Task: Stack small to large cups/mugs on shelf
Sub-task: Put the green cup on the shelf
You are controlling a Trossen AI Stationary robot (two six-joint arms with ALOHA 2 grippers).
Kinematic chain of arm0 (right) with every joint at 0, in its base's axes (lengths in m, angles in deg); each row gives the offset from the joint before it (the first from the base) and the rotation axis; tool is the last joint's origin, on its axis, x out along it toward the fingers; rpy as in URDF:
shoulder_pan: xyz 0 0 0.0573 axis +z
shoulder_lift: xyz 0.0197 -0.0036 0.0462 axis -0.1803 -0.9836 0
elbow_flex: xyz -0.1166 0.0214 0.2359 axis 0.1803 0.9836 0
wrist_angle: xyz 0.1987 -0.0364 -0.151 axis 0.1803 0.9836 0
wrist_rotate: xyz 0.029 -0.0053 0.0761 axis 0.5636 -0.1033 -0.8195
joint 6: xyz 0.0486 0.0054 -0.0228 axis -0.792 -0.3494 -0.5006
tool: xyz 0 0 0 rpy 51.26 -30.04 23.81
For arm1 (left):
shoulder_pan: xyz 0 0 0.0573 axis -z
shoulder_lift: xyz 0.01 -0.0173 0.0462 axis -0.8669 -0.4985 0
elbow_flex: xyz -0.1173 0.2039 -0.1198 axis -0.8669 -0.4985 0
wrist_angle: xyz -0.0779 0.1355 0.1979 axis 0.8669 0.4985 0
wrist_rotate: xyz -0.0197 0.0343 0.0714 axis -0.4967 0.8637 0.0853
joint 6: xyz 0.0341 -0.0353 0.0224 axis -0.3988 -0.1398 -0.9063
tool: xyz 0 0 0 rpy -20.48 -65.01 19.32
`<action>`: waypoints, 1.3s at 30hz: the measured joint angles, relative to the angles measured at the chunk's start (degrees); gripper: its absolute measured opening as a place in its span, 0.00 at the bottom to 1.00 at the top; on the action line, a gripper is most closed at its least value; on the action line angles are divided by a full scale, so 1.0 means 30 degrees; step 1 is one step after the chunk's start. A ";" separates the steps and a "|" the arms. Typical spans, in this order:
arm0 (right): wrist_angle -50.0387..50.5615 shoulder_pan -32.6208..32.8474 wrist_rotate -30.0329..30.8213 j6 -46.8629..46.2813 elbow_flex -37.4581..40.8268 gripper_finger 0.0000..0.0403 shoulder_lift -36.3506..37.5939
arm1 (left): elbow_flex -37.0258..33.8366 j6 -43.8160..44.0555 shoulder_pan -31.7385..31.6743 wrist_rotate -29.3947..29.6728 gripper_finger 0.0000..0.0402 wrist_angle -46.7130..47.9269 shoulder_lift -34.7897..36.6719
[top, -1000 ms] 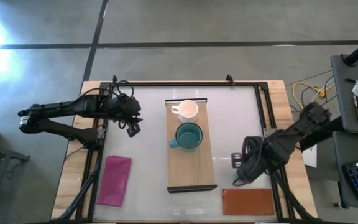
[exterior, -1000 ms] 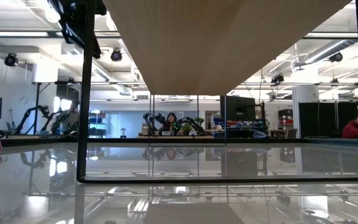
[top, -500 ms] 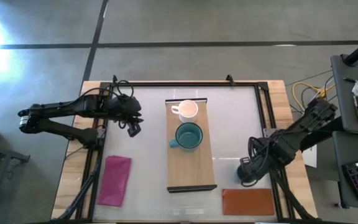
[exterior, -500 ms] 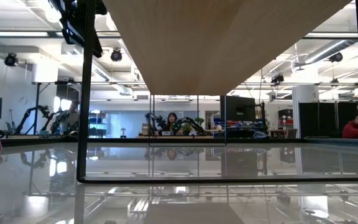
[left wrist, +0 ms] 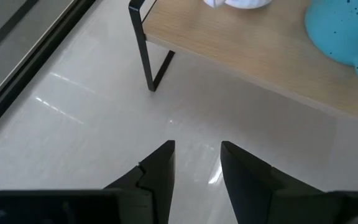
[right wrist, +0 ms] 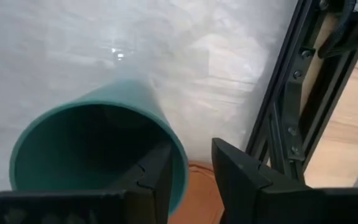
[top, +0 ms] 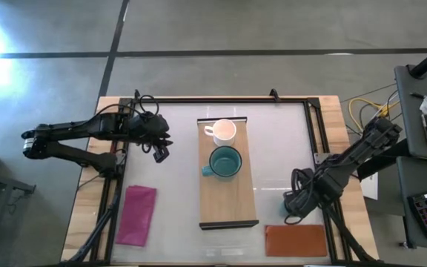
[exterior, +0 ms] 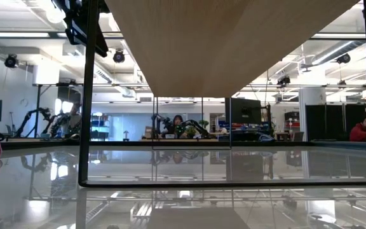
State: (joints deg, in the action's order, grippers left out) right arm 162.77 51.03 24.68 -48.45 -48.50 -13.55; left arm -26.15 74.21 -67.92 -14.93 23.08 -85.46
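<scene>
Two of the three mugs already stand on the long light-wood shelf board (top: 228,174) in the middle of your counter (top: 180,185): the small white ceramic mug (top: 223,131) at the far end, and just beside it, towards you, the wider teal speckled mug (top: 224,162) with its handle pointing to the left arm's side. They sit side by side, not one inside the other, and the near half of the board is bare.

The third one, the dark green mug (right wrist: 98,152), is down at the right side of the counter, between the shelf and the counter's frame, just beyond the reddish-brown rectangular mat (top: 296,239). In the right wrist view it stands upright with its open mouth facing the camera. Your right tool (right wrist: 190,171) sits right at its rim with the fingers a little apart; I judge that one finger is at the wall, but you cannot tell from these views whether it actually grips the mug.

Your left tool (left wrist: 197,163) hovers over the bare counter beside the shelf's far left leg, fingers apart and holding nothing. A magenta cloth (top: 137,215) lies at the near left, untouched.

What is left, as I read it: secure the green mug, carry it to the shelf, then settle the size order.
</scene>
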 joint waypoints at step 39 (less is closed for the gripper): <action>0.3288 -0.0059 0.1763 0.1667 -0.5151 0.02 -0.0022 | 0.0000 0.0510 -0.0018 0.0041 0.29 -0.0357 0.0000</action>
State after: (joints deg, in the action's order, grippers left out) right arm 172.63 50.85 29.98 -43.45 -63.96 -13.61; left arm -26.15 75.74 -67.98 -14.81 22.00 -85.46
